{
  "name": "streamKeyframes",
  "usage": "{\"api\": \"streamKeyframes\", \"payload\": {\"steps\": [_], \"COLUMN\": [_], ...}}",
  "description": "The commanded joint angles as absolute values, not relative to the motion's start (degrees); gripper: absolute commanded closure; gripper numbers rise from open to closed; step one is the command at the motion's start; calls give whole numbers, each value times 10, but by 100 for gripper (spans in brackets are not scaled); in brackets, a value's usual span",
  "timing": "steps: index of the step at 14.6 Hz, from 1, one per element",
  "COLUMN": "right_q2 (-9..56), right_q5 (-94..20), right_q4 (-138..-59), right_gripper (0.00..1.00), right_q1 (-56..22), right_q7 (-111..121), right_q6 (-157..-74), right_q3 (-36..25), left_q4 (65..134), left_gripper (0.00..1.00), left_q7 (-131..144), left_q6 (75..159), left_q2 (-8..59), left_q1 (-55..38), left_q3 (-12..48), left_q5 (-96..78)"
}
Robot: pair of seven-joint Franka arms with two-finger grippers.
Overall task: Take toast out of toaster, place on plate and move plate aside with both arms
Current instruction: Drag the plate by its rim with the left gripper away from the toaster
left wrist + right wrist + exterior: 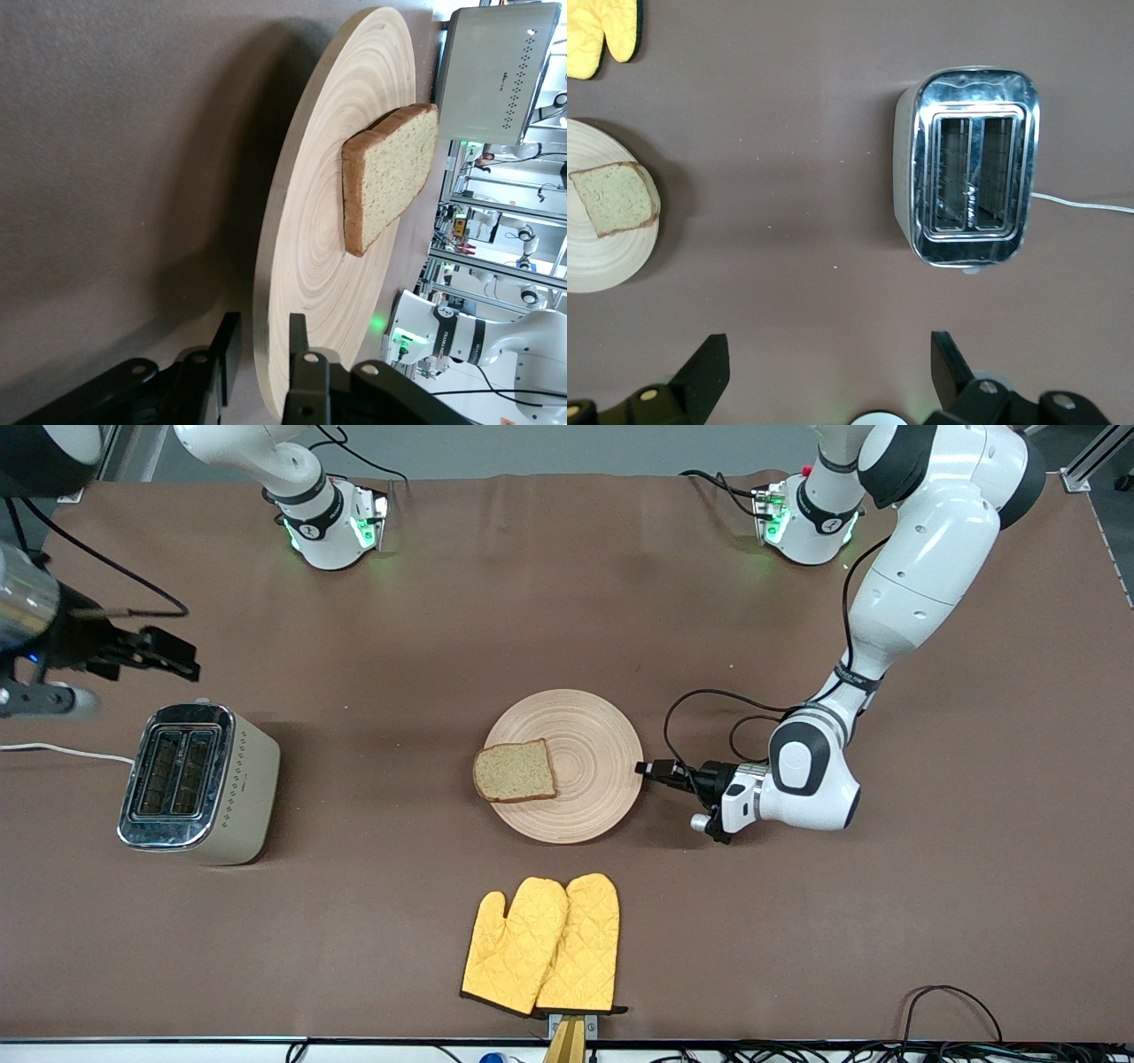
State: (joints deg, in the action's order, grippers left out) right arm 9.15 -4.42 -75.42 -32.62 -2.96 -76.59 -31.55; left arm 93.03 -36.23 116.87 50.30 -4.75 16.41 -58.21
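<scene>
Left gripper (261, 354) is closing on the rim of the round pale wooden plate (594, 802) bearing the square wholegrain toast (515, 771); right gripper (828, 376) hangs wide over the worktop (886, 921) near the toaster (197, 782).

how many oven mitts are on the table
2: two yellow oven mitts lie side by side, overlapping, nearer the front camera than the plate. Nothing suggests a third is hidden.

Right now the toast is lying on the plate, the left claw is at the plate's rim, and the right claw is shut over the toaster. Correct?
Not quite: the right claw is open, its fingers spread wide above the toaster, as the right wrist view shows. The rest stands: the toast lies on the plate, and the left claw is at its rim.
</scene>
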Motion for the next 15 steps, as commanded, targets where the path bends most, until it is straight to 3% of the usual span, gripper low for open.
{"api": "streamKeyframes", "payload": {"steps": [1,3,7,12,13,14,15], "right_q2": [18,-37,-35,-33,-33,-33,-33], "right_q5": [9,15,16,14,13,12,12], "right_q4": [-830,-905,-899,-893,-892,-892,-892], "right_gripper": [0,0,0,0,0,0,0], "right_q1": [-335,-333,-334,-328,-317,-250,-159], "right_q7": [-23,-22,-25,-23,-23,-21,-22], "right_q6": [-789,-848,-854,-853,-853,-853,-853], "right_q3": [-310,-310,-310,-309,-294,-241,-137], "left_q4": [927,927,923,917,908,907,907], "left_gripper": [75,79,96,99,99,100,100], "left_q7": [-371,-371,-373,-365,-353,-345,-338], "left_q6": [1173,1173,1172,1150,1124,1100,1080], "left_q2": [515,517,515,483,472,455,431], "left_q1": [-54,-55,-54,-40,-32,-19,-2], "left_q3": [163,163,163,164,163,160,157], "left_q5": [-606,-606,-600,-596,-595,-588,-564]}}
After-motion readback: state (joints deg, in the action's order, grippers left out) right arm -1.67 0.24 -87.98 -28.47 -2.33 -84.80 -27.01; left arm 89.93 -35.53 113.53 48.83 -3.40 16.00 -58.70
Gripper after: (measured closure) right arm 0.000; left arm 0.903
